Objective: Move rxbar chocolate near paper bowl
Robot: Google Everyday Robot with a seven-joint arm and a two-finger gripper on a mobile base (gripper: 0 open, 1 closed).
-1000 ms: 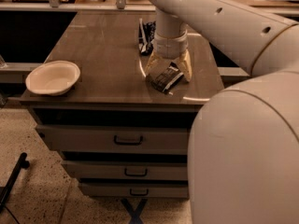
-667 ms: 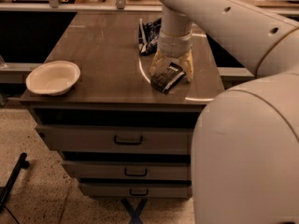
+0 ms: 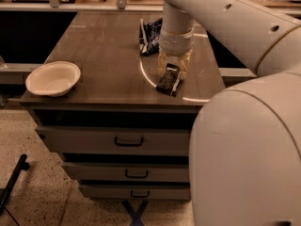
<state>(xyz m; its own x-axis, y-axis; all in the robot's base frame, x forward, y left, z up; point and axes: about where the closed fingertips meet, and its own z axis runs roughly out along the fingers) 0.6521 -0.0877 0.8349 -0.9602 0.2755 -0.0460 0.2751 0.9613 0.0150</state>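
Observation:
The rxbar chocolate (image 3: 169, 81), a flat black wrapper with pale lettering, lies on the brown table top (image 3: 108, 51) at the right front. My gripper (image 3: 174, 69) comes straight down from the big white arm and stands over the bar's far end, right at it. The paper bowl (image 3: 52, 78), shallow and off-white, sits at the table's front left corner, far to the left of the bar and the gripper.
A dark blue and white snack bag (image 3: 149, 32) lies just behind and left of the gripper. The table has drawers (image 3: 128, 141) below its front edge. My white arm and body (image 3: 249, 140) fill the right side of the view. A dark shelf runs behind.
The arm has shifted slightly to the right above the bar. The bar has turned; the bowl and the snack bag are where they were.

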